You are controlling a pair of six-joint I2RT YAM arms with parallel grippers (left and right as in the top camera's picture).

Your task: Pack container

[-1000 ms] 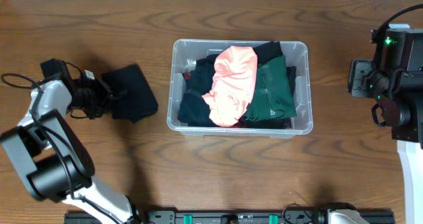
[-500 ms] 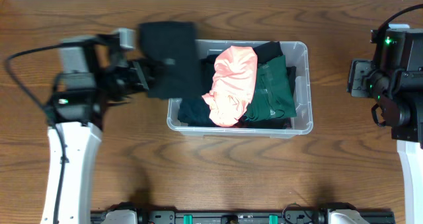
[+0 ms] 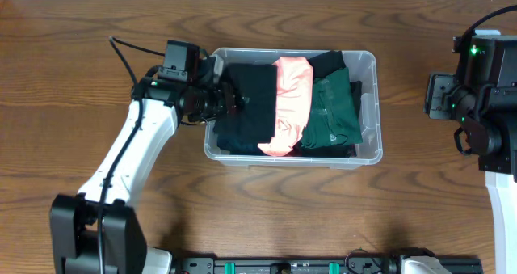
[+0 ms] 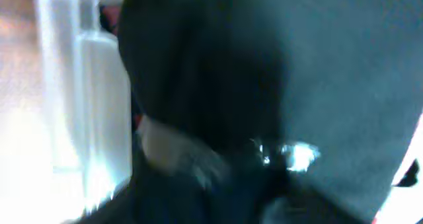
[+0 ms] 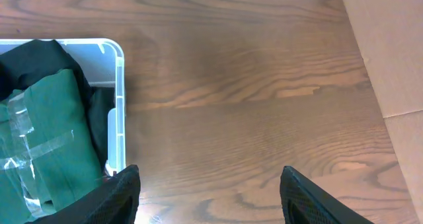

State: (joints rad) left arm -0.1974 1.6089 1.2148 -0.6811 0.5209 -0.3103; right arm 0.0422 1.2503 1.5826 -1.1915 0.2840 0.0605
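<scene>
one container [image 3: 367, 64], two arms [image 3: 133, 157] [image 3: 493, 128], one pink garment [image 3: 295, 88], one green garment [image 3: 333, 108], several black garments [image 3: 252, 96].

Overhead: straight down on table [image 3: 81, 31]. Left wrist: hard against dark cloth [image 4: 297, 65], blurred. Right wrist: downward; shares container [image 5: 119, 85] corner with overhead.

Robotics lab bench, wood-grain table [image 3: 323, 201], mounted robot arms [image 3: 129, 157], black rail [image 3: 283, 266]
</scene>
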